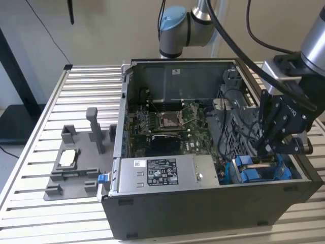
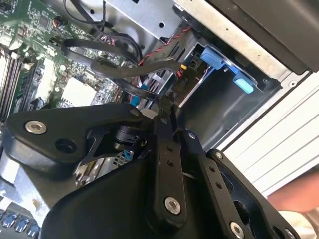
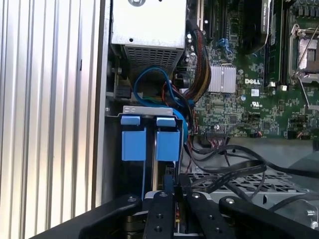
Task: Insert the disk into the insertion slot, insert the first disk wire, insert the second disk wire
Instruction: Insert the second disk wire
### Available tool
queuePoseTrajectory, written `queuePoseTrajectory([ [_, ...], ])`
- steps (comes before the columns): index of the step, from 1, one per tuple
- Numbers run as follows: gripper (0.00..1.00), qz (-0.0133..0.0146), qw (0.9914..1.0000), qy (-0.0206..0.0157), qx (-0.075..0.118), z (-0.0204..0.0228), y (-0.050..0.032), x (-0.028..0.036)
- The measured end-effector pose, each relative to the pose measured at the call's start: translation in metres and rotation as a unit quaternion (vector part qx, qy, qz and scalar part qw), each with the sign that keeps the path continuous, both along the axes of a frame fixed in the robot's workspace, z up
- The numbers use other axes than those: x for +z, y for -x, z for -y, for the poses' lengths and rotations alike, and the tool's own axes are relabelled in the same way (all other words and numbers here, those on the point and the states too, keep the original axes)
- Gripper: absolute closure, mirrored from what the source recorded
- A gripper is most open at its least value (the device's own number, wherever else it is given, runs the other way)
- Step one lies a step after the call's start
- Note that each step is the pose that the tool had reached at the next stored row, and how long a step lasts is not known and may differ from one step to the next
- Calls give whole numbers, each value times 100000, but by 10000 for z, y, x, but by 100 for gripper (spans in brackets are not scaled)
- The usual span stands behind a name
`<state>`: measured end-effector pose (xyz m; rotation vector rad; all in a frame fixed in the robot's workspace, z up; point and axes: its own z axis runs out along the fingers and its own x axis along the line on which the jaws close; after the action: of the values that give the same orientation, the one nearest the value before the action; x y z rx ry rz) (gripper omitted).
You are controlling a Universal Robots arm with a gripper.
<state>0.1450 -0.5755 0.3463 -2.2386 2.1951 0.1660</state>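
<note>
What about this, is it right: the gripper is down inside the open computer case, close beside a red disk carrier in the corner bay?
Not quite. The disk carrier is bright blue, not red, as the first wrist view shows. The rest holds: in the exterior view the gripper is down inside the open computer case, close beside that carrier in the corner bay.

grey arm point(image 1: 202, 21), blue joint cap point(image 1: 171, 19), black fingers point(image 2: 164, 164)
</note>
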Motion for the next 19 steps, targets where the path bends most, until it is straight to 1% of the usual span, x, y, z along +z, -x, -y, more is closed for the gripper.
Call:
queuePoseTrajectory([
  [9, 84, 1, 100000, -2, -1, 1, -24, -33],
  [16, 84, 1, 100000, -1, 0, 0, -29, -71],
  [19, 84, 0, 100000, 19, -8, 1, -29, -100],
])
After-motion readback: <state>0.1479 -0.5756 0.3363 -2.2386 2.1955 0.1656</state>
